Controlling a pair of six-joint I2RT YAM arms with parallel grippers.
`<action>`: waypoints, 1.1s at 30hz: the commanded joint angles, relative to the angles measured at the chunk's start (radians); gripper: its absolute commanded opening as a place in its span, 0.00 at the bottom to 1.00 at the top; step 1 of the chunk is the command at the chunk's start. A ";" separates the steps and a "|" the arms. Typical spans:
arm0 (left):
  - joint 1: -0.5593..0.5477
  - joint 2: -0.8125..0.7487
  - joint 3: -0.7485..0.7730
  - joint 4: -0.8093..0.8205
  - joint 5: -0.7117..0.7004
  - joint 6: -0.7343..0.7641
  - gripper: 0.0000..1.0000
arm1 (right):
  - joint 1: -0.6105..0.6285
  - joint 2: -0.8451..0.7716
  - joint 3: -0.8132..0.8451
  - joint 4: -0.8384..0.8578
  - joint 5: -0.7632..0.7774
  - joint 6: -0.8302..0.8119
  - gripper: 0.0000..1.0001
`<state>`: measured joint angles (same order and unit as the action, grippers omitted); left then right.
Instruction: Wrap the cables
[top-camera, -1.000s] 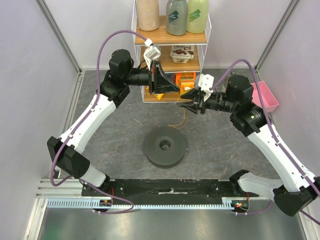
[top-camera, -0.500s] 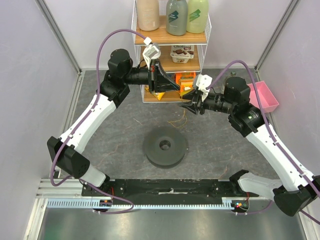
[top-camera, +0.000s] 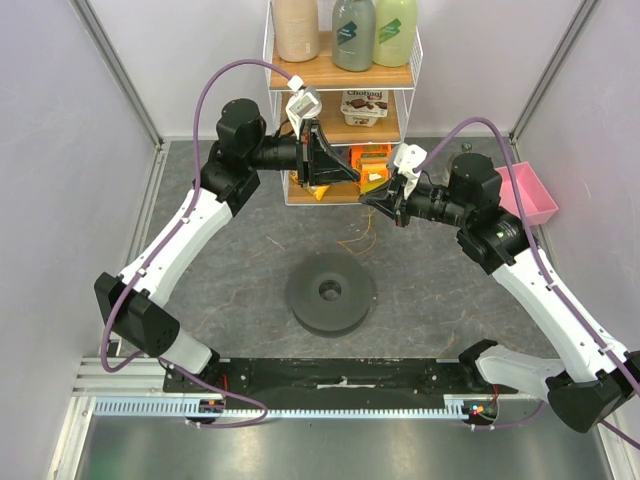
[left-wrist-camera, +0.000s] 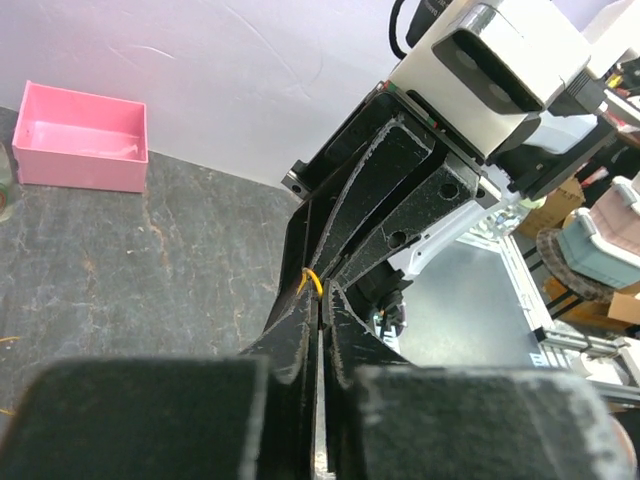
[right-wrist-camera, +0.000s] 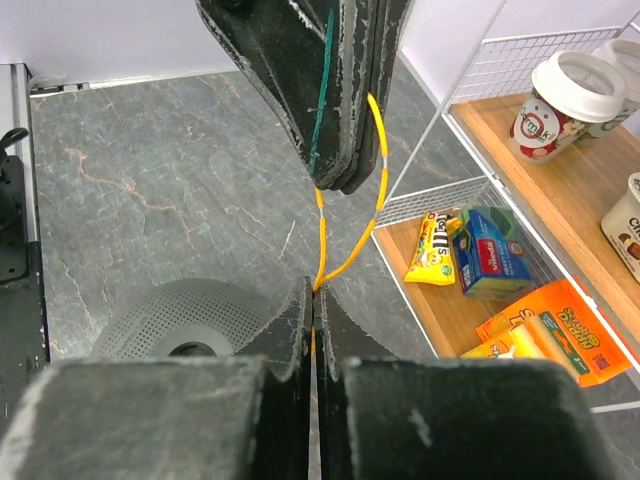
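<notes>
The cables are one hair-thin yellow wire (right-wrist-camera: 376, 165) looping between my two grippers in mid-air in front of the shelf. My left gripper (left-wrist-camera: 320, 294) is shut on one bit of it, a small yellow loop (left-wrist-camera: 313, 279) poking out at its tips. Just below and to the right, my right gripper (right-wrist-camera: 314, 290) is shut on the wire, two strands rising from its tips. In the top view the left gripper (top-camera: 355, 176) and right gripper (top-camera: 368, 199) nearly touch. Loose wire strands (top-camera: 355, 243) trail on the table above the dark grey round spool (top-camera: 330, 292).
A white wire shelf (top-camera: 412, 60) stands at the back with bottles, a cup and snack packs (right-wrist-camera: 528, 262). A pink bin (top-camera: 530, 192) sits at the right by the wall. Purple hoses arch over both arms.
My right gripper has gone from open to shut on the wire and has moved slightly down and left, closer to the left gripper. The left arm has stayed still.
</notes>
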<state>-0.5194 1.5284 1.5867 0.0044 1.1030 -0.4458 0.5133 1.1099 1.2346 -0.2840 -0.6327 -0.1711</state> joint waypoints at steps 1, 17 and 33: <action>-0.002 -0.034 -0.002 0.002 0.003 -0.002 0.15 | 0.002 -0.022 -0.001 0.042 0.022 0.021 0.00; 0.087 -0.278 -0.178 -0.601 -0.432 0.821 0.90 | -0.303 -0.039 -0.142 0.049 0.019 0.255 0.00; -0.899 -0.468 -0.689 -0.431 -1.328 1.156 0.99 | -0.391 0.024 -0.211 0.057 0.119 0.254 0.00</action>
<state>-1.2144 1.1011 0.9966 -0.5983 0.1127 0.7040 0.1322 1.1309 1.0313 -0.2508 -0.5278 0.0830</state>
